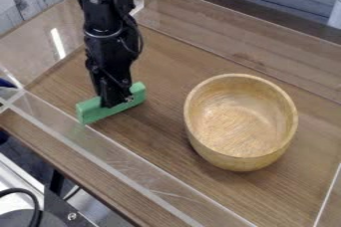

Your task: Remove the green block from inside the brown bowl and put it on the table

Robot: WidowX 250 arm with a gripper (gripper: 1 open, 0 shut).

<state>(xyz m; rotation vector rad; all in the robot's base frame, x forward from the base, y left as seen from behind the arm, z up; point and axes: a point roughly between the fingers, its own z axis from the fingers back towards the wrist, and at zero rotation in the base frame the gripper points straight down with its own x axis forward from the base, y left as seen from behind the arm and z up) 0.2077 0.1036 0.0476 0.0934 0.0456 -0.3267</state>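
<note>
The green block (110, 102) lies on the table (200, 42), well left of the brown bowl (241, 121) and just inside the clear acrylic wall (60, 136) at the near edge. From the single camera view we see the black arm (104, 12) pointing straight down, its gripper (112, 90) clamped on the block's middle, jaws drawn narrow across it. The block's underside appears to meet the wood-grain surface. The bowl stands upright, nothing inside it but pale grain.
</note>
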